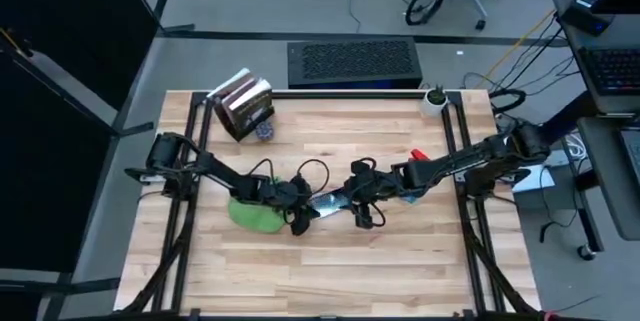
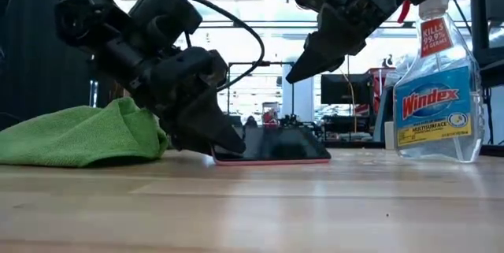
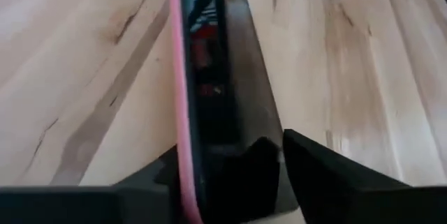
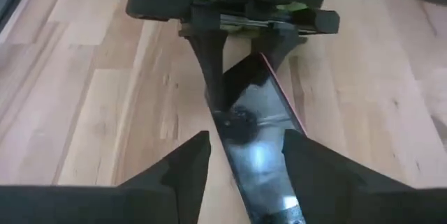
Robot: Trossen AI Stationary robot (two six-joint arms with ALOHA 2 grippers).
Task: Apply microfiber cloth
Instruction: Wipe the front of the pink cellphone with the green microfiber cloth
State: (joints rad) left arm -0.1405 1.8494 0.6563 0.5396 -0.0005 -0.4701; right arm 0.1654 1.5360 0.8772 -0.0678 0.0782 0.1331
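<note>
Table, cloth, phone: risk sits at the phone's edge

Table [image 1: 400,261] carries the green cloth [image 1: 252,213] just beside the phone [image 1: 330,203], bunched behind the left gripper [image 2: 224,144]. That gripper's fingers are down at the phone's near end, straddling its pink edge; whether they pinch it I cannot tell. The right gripper [image 4: 241,158] hovers over the phone, fingers apart. Pressing down could skid or tip the phone, leaving the cloth unused.
</note>
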